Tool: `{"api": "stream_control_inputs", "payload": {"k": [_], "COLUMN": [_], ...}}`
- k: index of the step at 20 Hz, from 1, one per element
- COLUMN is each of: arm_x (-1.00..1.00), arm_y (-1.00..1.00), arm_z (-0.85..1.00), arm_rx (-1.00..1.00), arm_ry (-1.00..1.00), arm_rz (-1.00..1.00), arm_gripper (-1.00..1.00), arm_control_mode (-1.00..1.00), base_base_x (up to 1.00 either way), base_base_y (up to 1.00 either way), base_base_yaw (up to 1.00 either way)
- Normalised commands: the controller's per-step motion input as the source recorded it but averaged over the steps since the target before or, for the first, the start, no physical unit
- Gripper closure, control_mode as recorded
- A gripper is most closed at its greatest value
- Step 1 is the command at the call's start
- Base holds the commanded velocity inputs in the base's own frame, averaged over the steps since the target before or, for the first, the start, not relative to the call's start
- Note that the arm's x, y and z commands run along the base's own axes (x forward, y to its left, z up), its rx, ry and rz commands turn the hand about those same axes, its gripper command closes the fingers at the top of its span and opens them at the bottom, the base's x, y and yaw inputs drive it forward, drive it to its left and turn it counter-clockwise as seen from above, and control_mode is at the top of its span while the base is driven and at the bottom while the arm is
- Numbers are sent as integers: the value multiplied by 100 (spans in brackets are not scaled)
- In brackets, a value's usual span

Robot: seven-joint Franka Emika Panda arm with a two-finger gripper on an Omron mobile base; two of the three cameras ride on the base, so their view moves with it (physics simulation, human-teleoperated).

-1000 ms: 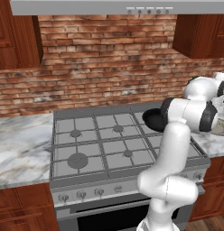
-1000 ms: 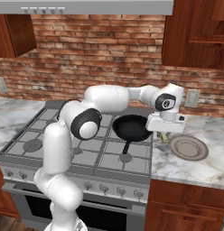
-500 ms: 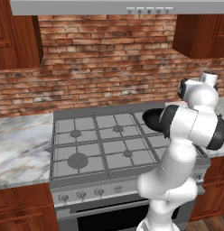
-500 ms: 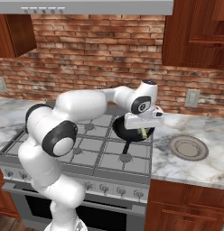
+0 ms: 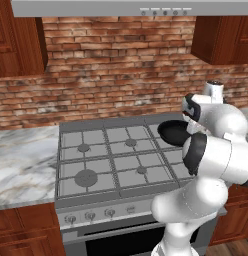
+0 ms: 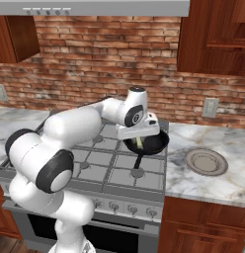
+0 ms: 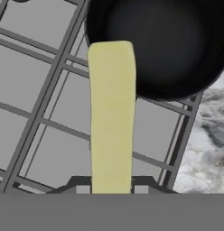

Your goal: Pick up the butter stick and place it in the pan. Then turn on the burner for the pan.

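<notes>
From the left base view, you see the round black frying pan [image 5: 172, 132] on the stove, partly behind the white arm

From the right base view, your gripper [image 6: 139, 140] hangs just above the pan [image 6: 150, 143], and the small pale yellow butter stick [image 6: 139, 142] pokes down from it

From the hand view, your fingers are clamped on the butter stick [image 7: 111, 117]. Its long side points away from you, its far end just over the pan's [image 7: 163, 45] near rim. I think you must go forward a bit more

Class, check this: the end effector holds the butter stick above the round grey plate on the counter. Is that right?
Not quite. The end effector holds the butter stick above the black pan on the stove, not the plate, as the right base view shows.
</notes>
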Motion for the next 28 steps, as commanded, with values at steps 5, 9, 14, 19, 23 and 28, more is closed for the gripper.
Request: {"api": "stream_control_inputs", "payload": {"k": [5,9,14,19,23,28], "arm_x": [51,57,51,48,34,31], "arm_y": [27,21,2,-7,-10,-13], "arm_z": [0,0,0,-5,-24,-31], "arm_rx": [0,0,0,0,0,1], "arm_ry": [2,3,3,1,0,0], "arm_rz": [-6,-8,-8,-5,-2,-3], "arm_gripper": [100,100,100,100,100,100], "arm_control_mode": [-100,-100,-100,-100,-100,-100], "base_base_x": [0,0,0,0,0,0], "base_base_y": [0,0,0,0,0,0], "base_base_yaw": [0,0,0,0,0,0]}}
